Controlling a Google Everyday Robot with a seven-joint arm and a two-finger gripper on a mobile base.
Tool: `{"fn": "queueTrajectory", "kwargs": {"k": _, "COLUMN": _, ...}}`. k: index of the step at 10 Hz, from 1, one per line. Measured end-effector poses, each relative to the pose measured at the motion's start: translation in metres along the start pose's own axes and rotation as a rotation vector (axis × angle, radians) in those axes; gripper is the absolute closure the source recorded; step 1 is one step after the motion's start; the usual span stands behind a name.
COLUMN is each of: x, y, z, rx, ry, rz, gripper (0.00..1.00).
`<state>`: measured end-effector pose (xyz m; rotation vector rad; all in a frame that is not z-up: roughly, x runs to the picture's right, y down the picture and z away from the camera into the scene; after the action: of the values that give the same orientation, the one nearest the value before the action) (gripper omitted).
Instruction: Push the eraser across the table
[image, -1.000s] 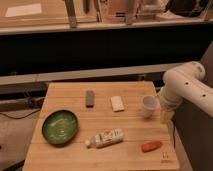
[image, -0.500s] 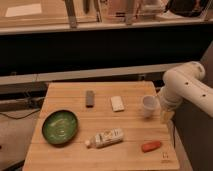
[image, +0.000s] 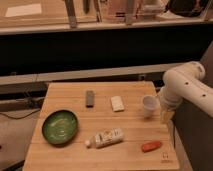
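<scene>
Camera view shows the tool (image: 165, 116) beside the plank table (image: 131, 126), state unclear, eraser (image: 90, 98) well apart.

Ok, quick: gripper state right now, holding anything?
Gripper: at the right edge of the table, beside the white cup, far from the eraser; open, closed or holding cannot be told.

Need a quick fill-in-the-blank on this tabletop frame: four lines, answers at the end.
1. On the table, the small white block lies to the picture's ____ of the eraser.
2. The bowl is coloured ____.
3. The thing nearest the gripper, which hangs at the table's right edge, is the white ____.
4. The bottle lies on its ____.
Missing words: right; green; cup; side.
</scene>
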<state>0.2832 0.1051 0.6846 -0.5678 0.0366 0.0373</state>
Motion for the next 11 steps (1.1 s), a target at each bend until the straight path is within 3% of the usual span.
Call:
{"fn": "queueTrajectory", "kwargs": {"k": 5, "x": -0.001, "y": -0.001, "z": 0.001, "rx": 0.006, "ry": 0.007, "rz": -0.009, "gripper": 0.20}}
{"fn": "queueTrajectory", "kwargs": {"k": 8, "x": -0.044, "y": -0.023, "z": 0.005, "rx": 0.054, "ry": 0.040, "rz": -0.070, "gripper": 0.20}}
{"fn": "queueTrajectory", "kwargs": {"k": 11, "x": -0.060, "y": -0.035, "z": 0.007, "rx": 0.090, "ry": 0.065, "rz": -0.114, "gripper": 0.20}}
